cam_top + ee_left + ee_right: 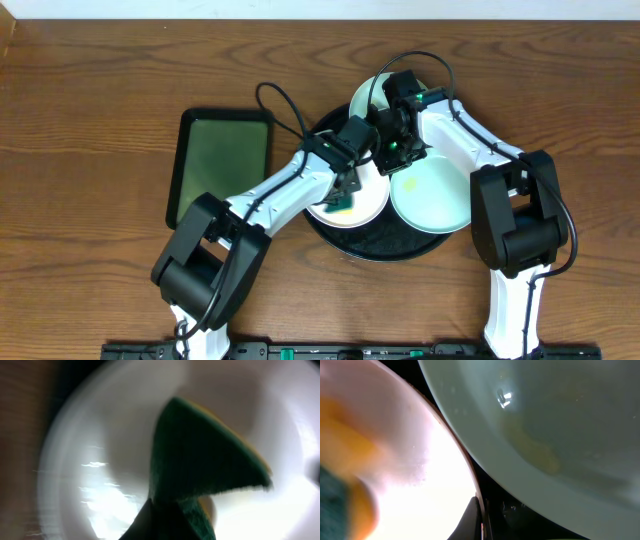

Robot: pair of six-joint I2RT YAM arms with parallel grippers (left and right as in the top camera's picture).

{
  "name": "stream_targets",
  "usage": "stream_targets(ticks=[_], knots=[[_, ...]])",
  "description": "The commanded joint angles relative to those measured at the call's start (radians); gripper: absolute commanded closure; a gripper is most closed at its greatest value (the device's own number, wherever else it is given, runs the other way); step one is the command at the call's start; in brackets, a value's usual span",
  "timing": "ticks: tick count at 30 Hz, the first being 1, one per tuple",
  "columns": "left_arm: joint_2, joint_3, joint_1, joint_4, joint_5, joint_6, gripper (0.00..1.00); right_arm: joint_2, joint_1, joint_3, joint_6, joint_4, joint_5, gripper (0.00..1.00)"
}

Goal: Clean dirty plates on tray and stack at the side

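Sponge (200, 455), green scrub face with a yellow backing, is clamped in my left gripper (343, 198) and bent against the white-pinkish plate (368, 210), which sits on the near-left part of the black tray (400, 247). What the coming stroke turns on is that this plate lies straight beneath my left jaws, with the sponge touching its bowl, so I judge I only need to sweep across it, not reach. It is round, so no long axis matters. My left arm is nearer to it. My right gripper (395, 150) hangs at the far-right rim of the same plate. The right wrist view shows one dark finger (472, 517) against that rim, but I cannot tell whether the jaws are pinched on it or merely beside it. Just to the right on the tray lies the pale green plate (435, 195), bearing a yellowish smear (535, 452), so it looks uncleaned. A third plate (368, 98) shows at the tray's far edge, mostly hidden by my right arm. Writing, brands and labels: I can read none in any view.
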Motion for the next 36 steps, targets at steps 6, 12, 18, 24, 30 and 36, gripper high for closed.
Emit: stream_targets(ticks=[6,12,18,24,30,36], knots=[[-0.150,-0.028,0.094,-0.075,-0.261,0.013,0.93,-0.011,0.008,0.007,0.016,0.009,0.056,0.99],[-0.370,-0.028,0.142,-0.077,-0.184,0.026,0.93,-0.126,0.028,0.009,0.016,0.024,0.126,0.99],[-0.509,-0.028,0.255,-0.099,-0.096,0.129,0.93,-0.261,0.092,0.009,0.016,0.020,0.375,0.99],[-0.542,-0.028,0.384,-0.179,-0.094,0.159,0.93,-0.377,0.196,0.009,-0.021,0.042,0.671,0.99],[-0.540,-0.028,0.527,-0.234,-0.093,0.229,0.93,-0.413,0.346,0.009,-0.258,0.155,1.132,0.99],[-0.540,-0.028,0.623,-0.282,-0.093,0.272,0.92,-0.413,0.449,0.008,-0.648,0.262,1.290,0.99]])
